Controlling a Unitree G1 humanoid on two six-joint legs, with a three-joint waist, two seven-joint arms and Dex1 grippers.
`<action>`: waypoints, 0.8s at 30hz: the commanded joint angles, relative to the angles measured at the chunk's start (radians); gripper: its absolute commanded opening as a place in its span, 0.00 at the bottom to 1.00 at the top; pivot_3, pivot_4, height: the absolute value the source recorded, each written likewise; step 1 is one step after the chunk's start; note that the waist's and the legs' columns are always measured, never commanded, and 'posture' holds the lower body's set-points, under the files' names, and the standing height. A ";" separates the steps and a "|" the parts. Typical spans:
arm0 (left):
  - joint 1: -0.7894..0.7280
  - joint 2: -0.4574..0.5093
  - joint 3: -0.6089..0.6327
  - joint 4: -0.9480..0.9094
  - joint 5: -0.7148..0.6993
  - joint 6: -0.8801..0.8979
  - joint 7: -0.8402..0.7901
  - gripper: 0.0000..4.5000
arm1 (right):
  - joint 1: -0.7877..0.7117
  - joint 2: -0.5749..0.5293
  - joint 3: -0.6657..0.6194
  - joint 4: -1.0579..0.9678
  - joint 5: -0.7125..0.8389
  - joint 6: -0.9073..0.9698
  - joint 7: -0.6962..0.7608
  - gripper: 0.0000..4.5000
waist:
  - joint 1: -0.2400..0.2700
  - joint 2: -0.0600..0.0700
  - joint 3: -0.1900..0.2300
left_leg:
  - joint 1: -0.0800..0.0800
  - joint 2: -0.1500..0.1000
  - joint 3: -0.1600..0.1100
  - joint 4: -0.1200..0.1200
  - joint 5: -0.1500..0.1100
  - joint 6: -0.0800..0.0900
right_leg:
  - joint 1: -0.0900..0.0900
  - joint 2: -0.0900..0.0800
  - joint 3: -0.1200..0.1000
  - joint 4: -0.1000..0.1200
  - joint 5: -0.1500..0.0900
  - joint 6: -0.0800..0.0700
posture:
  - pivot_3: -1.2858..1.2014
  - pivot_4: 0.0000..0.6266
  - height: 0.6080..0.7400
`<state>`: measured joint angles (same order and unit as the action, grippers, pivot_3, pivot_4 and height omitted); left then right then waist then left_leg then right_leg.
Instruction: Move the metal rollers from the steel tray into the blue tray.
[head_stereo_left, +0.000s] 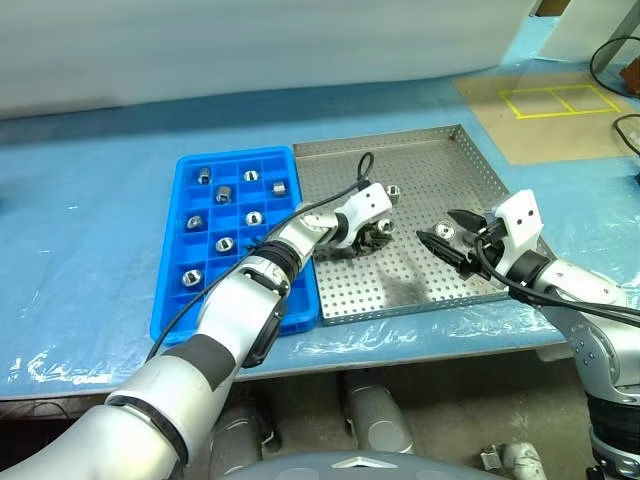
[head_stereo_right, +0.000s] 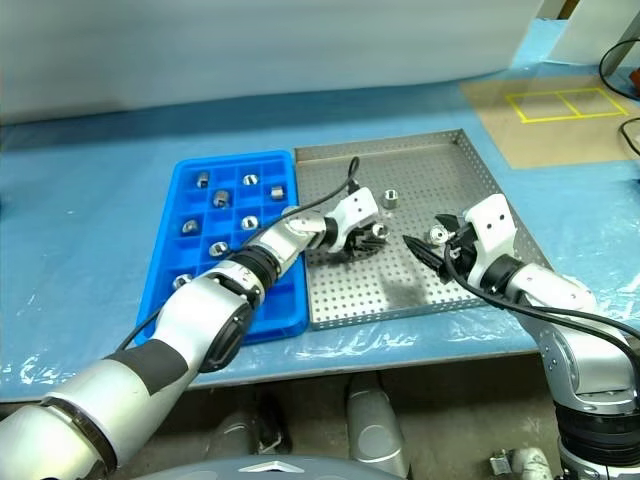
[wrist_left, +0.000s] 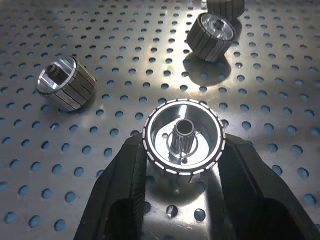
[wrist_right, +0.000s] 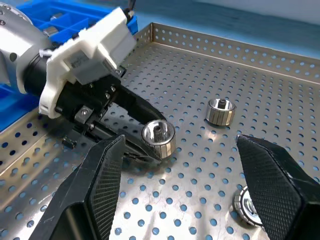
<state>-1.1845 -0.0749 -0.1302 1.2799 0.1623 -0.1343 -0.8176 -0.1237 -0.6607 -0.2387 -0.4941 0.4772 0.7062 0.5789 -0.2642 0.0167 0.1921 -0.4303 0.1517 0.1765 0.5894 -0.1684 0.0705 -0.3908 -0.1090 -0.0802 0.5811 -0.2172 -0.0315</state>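
Head view: on the counter (head_stereo_left: 90, 250), the blue tray (head_stereo_left: 168, 290) lies against the steel tray (head_stereo_left: 440, 160), with about nine rollers in its cells, though glare makes the count unsure. The left gripper (head_stereo_left: 378, 233) is over the steel tray, clamped on a roller (wrist_left: 184, 136). The right gripper (head_stereo_left: 447, 235) hovers nearby, fingers spread wide.

Left wrist view: both fingers pinch the roller's ribbed rim; three loose rollers (wrist_left: 66, 82) lie beyond.

Right wrist view: two more lie on the perforated floor.
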 joint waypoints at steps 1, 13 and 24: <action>-0.032 0.041 0.040 -0.085 -0.055 -0.030 -0.050 0.39 | -0.044 -0.018 0.010 -0.014 0.013 -0.015 0.021 0.81 | 0.000 0.000 0.000 | 0.000 0.000 0.000 0.000 0.000 0.000 | 0.000 0.000 0.000 0.000 0.000 0.000 | 0.26 0.24 1.00; 0.169 0.265 0.035 -0.603 -0.176 0.096 -0.290 0.39 | -0.307 0.023 0.218 0.165 -0.024 -0.082 0.155 0.81 | 0.026 0.000 0.000 | -0.006 0.003 0.000 0.008 -0.002 0.003 | -0.007 -0.001 0.000 0.010 0.001 -0.001 | 0.36 0.24 1.00; 0.464 0.526 0.098 -1.189 -0.324 0.445 -0.300 0.39 | -0.553 0.153 0.412 0.417 -0.060 -0.200 0.388 0.81 | 0.204 0.001 0.001 | -0.003 0.011 0.001 0.008 0.007 -0.011 | -0.014 0.001 0.001 0.029 0.000 -0.004 | 0.47 0.24 1.00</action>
<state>-0.7268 0.4326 -0.0705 0.1814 -0.1234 0.2697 -1.1384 -0.6505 -0.5178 0.1558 -0.0829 0.4195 0.5391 0.9299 -0.0601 0.0177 0.1928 -0.4321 0.1627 0.1779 0.5973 -0.1625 0.0564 -0.4053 -0.1075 -0.0784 0.6112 -0.2176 -0.0354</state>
